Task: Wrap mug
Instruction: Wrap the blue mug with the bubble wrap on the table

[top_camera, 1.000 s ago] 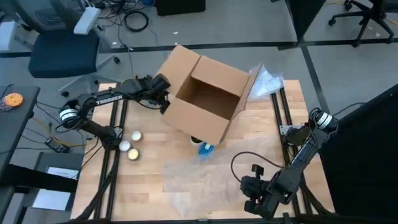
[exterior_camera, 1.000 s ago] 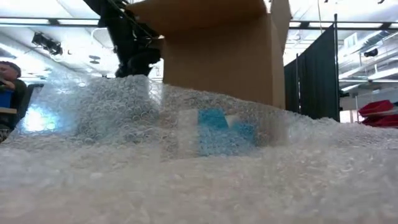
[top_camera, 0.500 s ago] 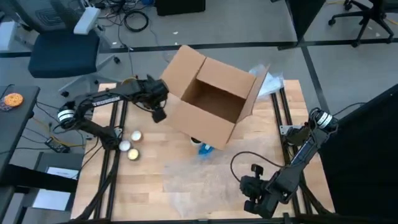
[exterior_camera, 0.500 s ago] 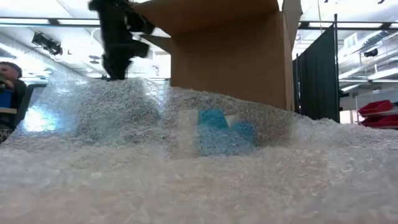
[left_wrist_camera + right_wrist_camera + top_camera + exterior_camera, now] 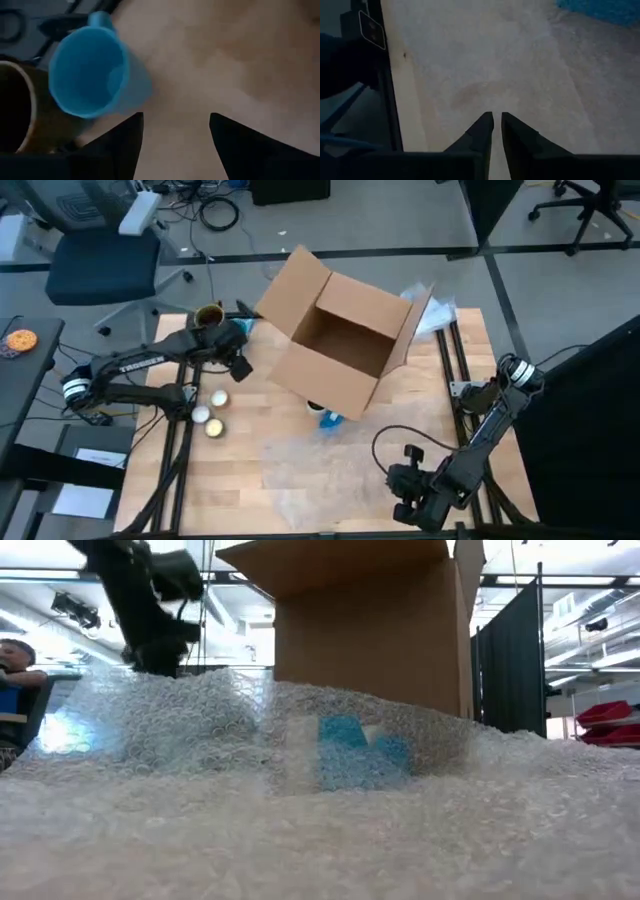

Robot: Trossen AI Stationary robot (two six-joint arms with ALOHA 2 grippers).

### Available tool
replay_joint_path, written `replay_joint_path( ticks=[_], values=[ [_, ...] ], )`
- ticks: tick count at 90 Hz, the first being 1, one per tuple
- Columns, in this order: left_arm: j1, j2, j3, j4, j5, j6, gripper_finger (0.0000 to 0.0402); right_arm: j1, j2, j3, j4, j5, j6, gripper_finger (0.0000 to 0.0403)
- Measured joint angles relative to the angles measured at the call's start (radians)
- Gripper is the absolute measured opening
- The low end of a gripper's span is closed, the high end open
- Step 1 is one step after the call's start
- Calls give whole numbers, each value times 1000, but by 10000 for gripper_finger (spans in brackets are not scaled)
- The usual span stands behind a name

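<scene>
Left pincer [image 5: 238, 363] at approx 10 o'clock on counter [image 5: 250, 500], fingers apart, nothing held, aimed down beside blue mug [image 5: 95, 70]. Mug upright, mouth up, handle pointing away from pincer; brown mug [image 5: 208, 317] tight against it, touching or not: cannot tell. Both mugs at far-left corner, approx 11 o'clock, close to counter edge.

Right pincer [image 5: 405, 500] at approx 5 o'clock, low over counter, fingers together w/ only a sliver between, holding nothing. Waiting.

Open cardboard box [image 5: 345, 340] at 12 o'clock, tipped, mouth up. Small blue object [image 5: 328, 420] poking out under its near side; seen through wrap in low view, too blurred to identify. Bubble wrap sheet [image 5: 330, 475] flat at 6 o'clock, unfolded. Three small round items [image 5: 212, 412] at 9 o'clock.

Step, by judgement: early, reaching for mug; no wrapping started. Next move calls for: centre open fingers over blue mug's wall, close on rim w/o catching brown mug, lift, carry toward 6 o'clock, set down mid-sheet.

Edges & room: corner tight, w/ counter edge and brown mug crowding the grasp, so risk of nudging either mug off. Box corner near carry path at 11–12 o'clock. Round items near the direct line to wrap. Bare wood betw. box and 9 o'clock side gives the open lane.
</scene>
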Motion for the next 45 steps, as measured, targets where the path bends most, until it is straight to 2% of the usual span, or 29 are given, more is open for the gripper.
replay_joint_path(
  ticks=[6, 21, 45],
  values=[
    [12, 27, -10, 66, -43, 9, 214, 0, 0, 0, 1, 0, 0, 21],
    [24, 63, -9, 204, -59, 71, 214, -9, 0, 0, 1, 1, 0, 21],
    [108, 149, -9, 146, -48, 61, 214, -17, 0, 0, 2, 1, 6, 21]
  ],
)
